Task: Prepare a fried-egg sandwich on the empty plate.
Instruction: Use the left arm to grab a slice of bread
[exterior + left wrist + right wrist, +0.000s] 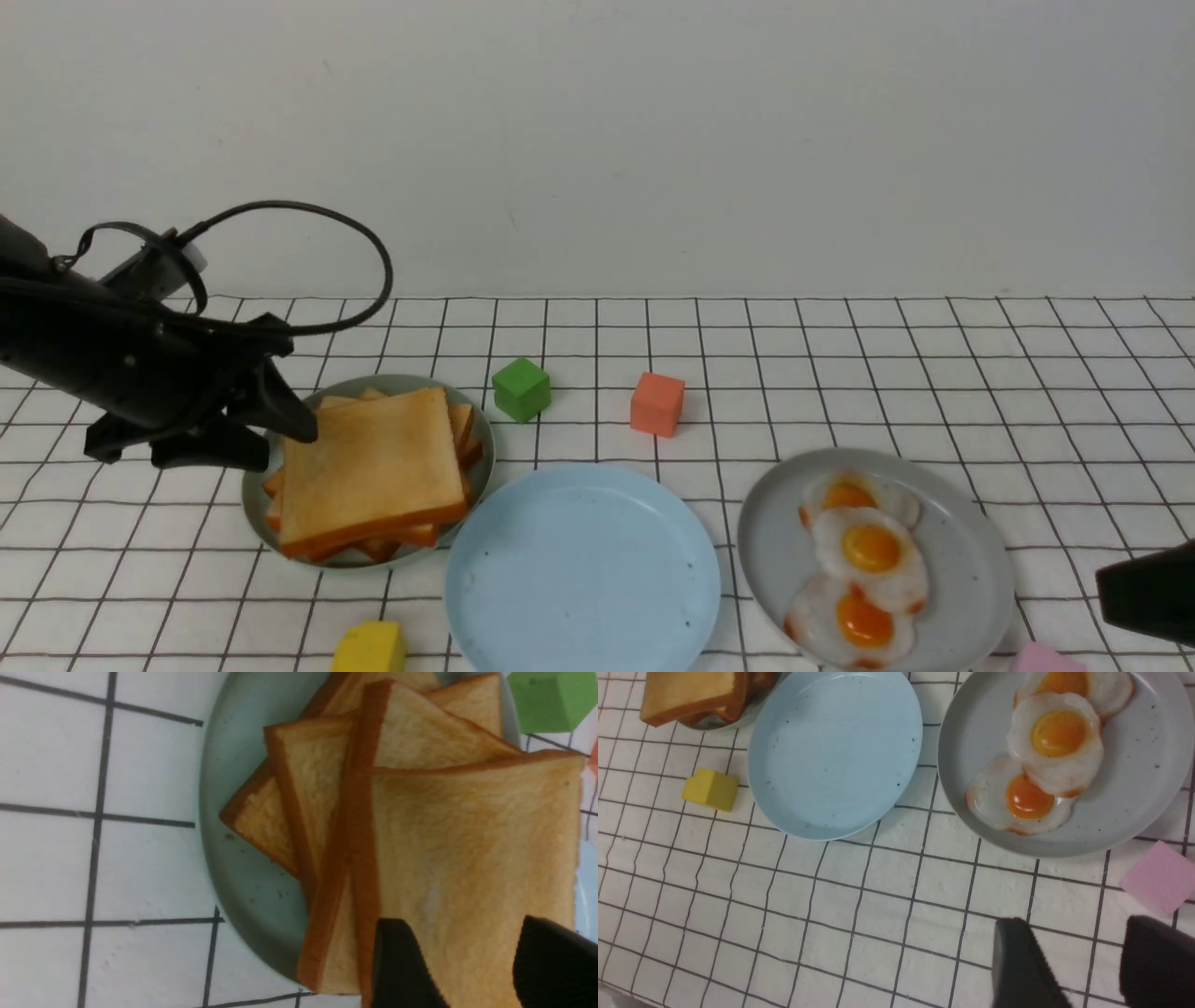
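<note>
Build not started: blue plate [582, 569] bare, both grippers empty.
Nearest you, the right gripper [1078, 926] hangs over bare cloth, jaws spread, with the pink block [1160, 877] just beside it. The yellow block [371, 648] sits near the blue plate's near-left rim. That plate lies between the toast [373, 467] and the eggs [870, 551]; neighbouring rims crowd both sides, so your open room is above. The left gripper [462, 924] hovers over the top slice, jaws spread, pinching nothing. Left to do, I judge: toast, egg, toast. The green cube [521, 389] and orange cube [657, 403] stand behind, apart.
</note>
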